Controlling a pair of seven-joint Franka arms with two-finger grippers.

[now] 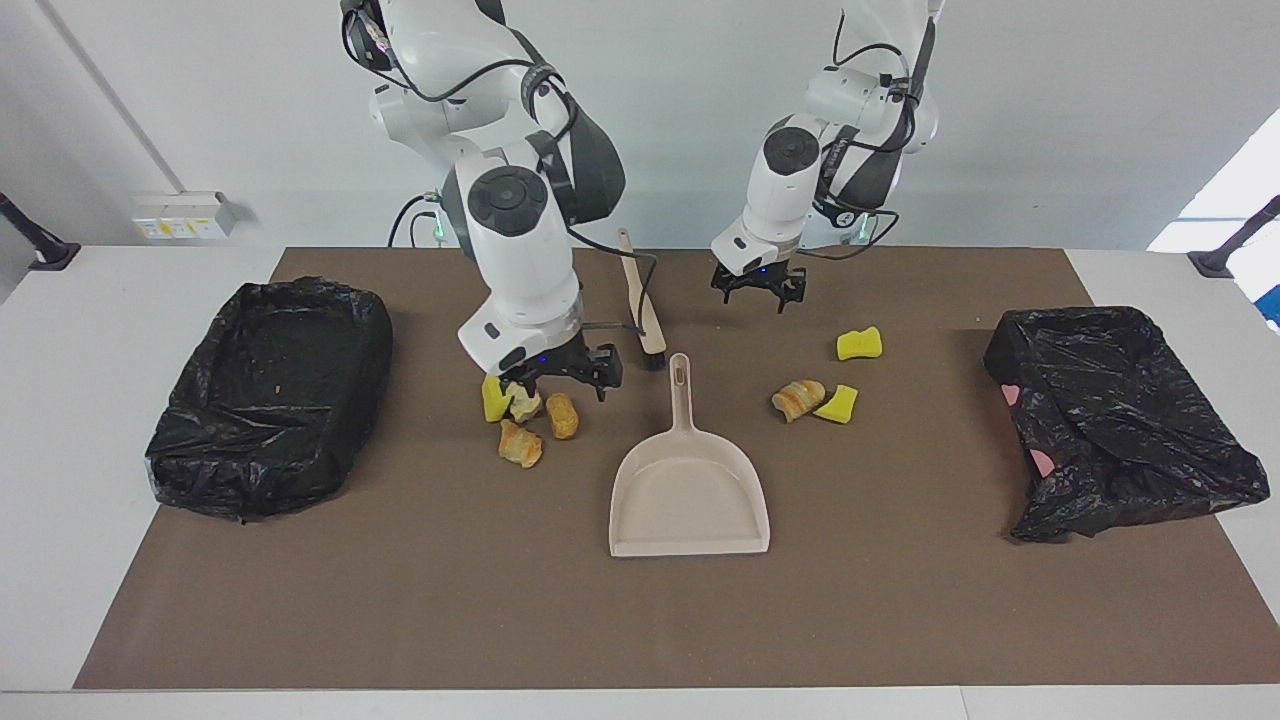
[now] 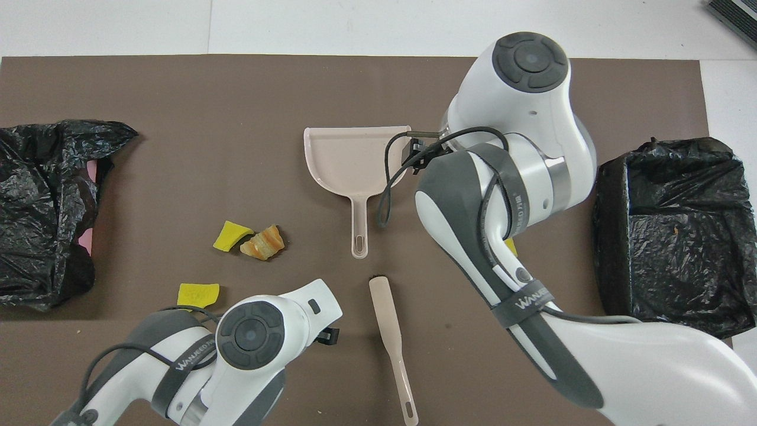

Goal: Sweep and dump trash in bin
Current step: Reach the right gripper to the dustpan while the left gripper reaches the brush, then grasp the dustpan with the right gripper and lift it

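Observation:
The trash lies in two groups on the brown mat. Toward the right arm's end are a yellow-green sponge chunk [image 1: 492, 398], a pale piece [image 1: 523, 401] and two brown pastry pieces [image 1: 562, 415] [image 1: 520, 443]. Toward the left arm's end are two sponge chunks [image 1: 860, 344] [image 1: 838, 403] and a pastry piece [image 1: 798, 398]. My right gripper [image 1: 560, 385] is open, high over the dustpan's edge. My left gripper [image 1: 757, 298] is open and empty, over bare mat between the brush [image 1: 640, 300] and a sponge chunk. The beige dustpan [image 1: 690, 490] lies between the groups.
A bin lined with a black bag [image 1: 270, 390] stands at the right arm's end, another [image 1: 1110, 420] at the left arm's end. In the overhead view the right arm [image 2: 508, 177] covers the first trash group, and the dustpan [image 2: 355, 157] and brush [image 2: 387, 322] show.

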